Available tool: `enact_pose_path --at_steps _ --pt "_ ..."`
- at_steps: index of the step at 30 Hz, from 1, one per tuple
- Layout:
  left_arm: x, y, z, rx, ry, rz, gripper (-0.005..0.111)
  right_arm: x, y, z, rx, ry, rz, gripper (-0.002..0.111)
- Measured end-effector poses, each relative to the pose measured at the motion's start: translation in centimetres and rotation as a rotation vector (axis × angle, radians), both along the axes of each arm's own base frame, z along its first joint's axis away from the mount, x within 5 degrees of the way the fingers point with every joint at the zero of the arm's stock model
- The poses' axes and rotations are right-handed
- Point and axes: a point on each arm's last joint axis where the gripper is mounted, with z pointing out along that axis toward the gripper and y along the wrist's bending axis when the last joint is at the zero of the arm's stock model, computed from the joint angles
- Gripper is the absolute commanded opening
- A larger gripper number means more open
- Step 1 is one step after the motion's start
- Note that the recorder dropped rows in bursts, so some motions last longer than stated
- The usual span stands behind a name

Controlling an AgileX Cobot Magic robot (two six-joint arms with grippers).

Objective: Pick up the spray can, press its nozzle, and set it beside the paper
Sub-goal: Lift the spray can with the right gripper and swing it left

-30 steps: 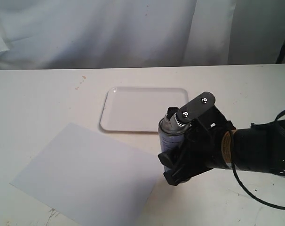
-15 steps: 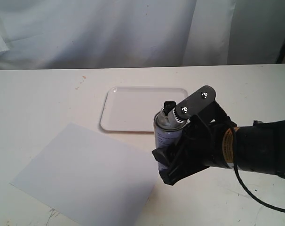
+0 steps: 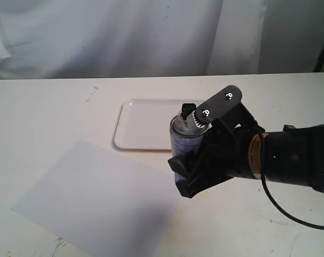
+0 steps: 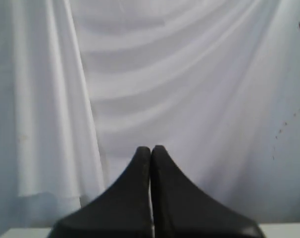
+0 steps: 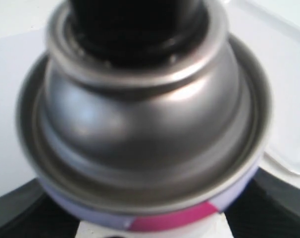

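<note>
My right gripper (image 3: 197,145) is shut on the spray can (image 3: 181,137) and holds it upright above the table, between the paper's right edge and the tray. The black nozzle (image 3: 190,110) stands free on top. The right wrist view is filled by the can's silver dome (image 5: 145,114) and the nozzle (image 5: 135,20), with the black fingers (image 5: 21,213) at both sides of the can. The white paper (image 3: 100,198) lies flat at the front left. Seen only in its own wrist view, my left gripper (image 4: 151,148) is shut and empty, facing a white curtain.
A white rimmed tray (image 3: 146,128) lies on the table just behind the can, and its corner (image 5: 283,148) shows in the right wrist view. A white curtain (image 3: 124,37) hangs behind the table. A black cable (image 3: 290,219) loops under the right arm.
My right gripper has carried the can to the left and slightly upward, closer to the paper's right edge. The paper and tray have not moved.
</note>
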Motion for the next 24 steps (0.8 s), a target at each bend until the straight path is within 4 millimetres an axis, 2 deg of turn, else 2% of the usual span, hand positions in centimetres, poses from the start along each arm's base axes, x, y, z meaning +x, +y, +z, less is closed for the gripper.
enact_pose_path --at_steps 2,4,5,7,9,14,17,21,24 --pt "-0.3 0.0 0.8 -0.015 -0.095 0.000 0.000 0.4 0.3 0.7 0.009 -0.023 0.000 0.000" --pt "-0.6 0.1 1.4 -0.181 -0.173 -0.061 0.000 1.0 0.9 1.1 0.007 -0.046 0.012 0.000" --pt "-0.6 0.2 1.3 -0.294 -0.175 -0.098 0.000 1.3 1.2 1.1 0.004 -0.047 0.011 0.000" --pt "-0.2 0.2 0.6 -0.391 -0.092 -0.122 0.000 1.9 1.8 1.0 -0.047 -0.068 0.002 0.000" --pt "0.0 0.1 0.1 -0.428 -0.029 -0.126 0.000 1.9 2.4 1.2 -0.088 -0.095 0.005 0.000" --pt "0.1 0.1 -0.2 -0.562 0.000 -0.163 0.000 1.7 3.5 2.2 -0.151 -0.171 0.019 0.000" --pt "0.2 0.0 -0.9 -0.614 0.109 -0.159 0.000 1.9 4.0 1.8 -0.237 -0.201 0.019 0.000" --pt "-0.2 -0.2 0.7 -0.611 0.170 -0.157 0.000 2.4 4.0 0.8 -0.344 -0.176 0.002 0.000" --pt "-0.5 -0.3 1.7 -0.604 0.180 -0.159 0.000 2.5 4.2 0.8 -0.394 -0.169 0.012 0.000"
